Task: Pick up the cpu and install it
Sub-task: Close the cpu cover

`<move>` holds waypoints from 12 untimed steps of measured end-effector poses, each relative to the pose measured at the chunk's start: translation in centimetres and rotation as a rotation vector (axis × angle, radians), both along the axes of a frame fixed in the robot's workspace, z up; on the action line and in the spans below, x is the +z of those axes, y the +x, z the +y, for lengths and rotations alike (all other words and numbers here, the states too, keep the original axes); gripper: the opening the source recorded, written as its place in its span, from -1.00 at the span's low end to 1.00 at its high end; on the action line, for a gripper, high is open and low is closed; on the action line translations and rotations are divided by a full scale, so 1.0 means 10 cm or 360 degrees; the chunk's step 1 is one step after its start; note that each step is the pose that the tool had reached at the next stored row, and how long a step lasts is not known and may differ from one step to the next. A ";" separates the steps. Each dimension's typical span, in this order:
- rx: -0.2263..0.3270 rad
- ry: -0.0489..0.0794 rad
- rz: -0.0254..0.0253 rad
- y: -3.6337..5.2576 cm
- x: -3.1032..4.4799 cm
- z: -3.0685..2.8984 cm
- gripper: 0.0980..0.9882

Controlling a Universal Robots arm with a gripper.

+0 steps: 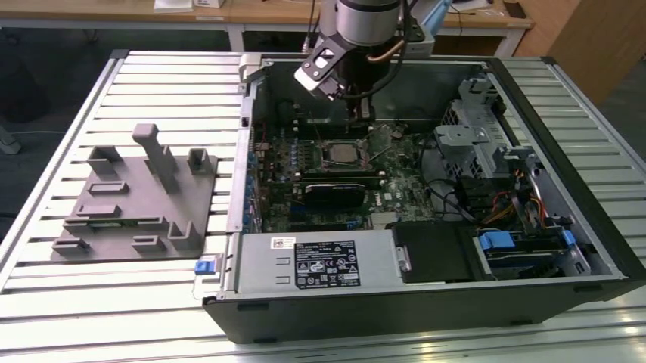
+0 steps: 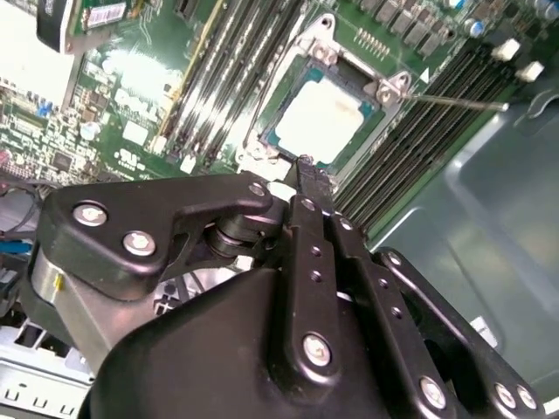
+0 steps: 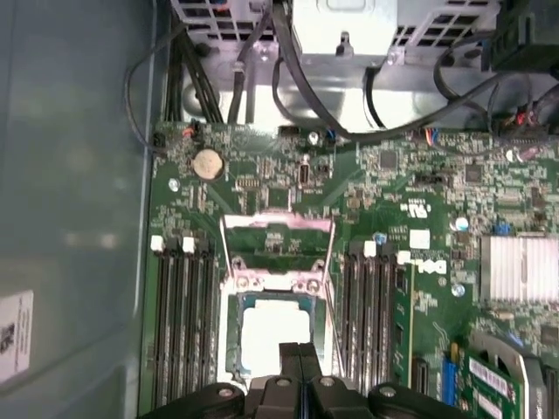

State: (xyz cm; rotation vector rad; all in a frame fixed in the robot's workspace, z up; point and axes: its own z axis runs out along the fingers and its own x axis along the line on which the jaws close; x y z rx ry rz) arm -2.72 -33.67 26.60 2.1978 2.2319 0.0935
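Print in this scene is sparse: a white label with dark print lies on the metal cover at the near side of the open computer case, and a small white sticker sits on the case's grey wall in the first wrist view. The arm comes down from the far side, its wrist tilted, and sets the claw low inside the case over the far part of the green motherboard. In both wrist views the claw has its two black fingers pressed together with nothing between them. The cpu lies flat in the metal-framed socket, pale silver top up, just beyond the claw's tip in the second wrist view and partly under it in the first wrist view. The socket's hinged plate stands swung back, and memory slots flank the socket on both sides. A round coin cell and a finned silver heatsink sit elsewhere on the board. The case rests on a slatted metal worktop; a grey moulded tray lies on it at the exterior view's left. Wooden desks stand at the far edge of the room.
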 end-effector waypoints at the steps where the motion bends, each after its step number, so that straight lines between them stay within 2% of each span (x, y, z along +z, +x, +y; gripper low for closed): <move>1: 0.0000 0.0001 0.00003 0.015 -0.001 0.000 -0.98; 5: 0.0000 0.0001 0.00006 0.032 0.004 0.000 -0.98; 12: 0.0000 0.0001 0.00005 0.033 0.095 0.000 -0.98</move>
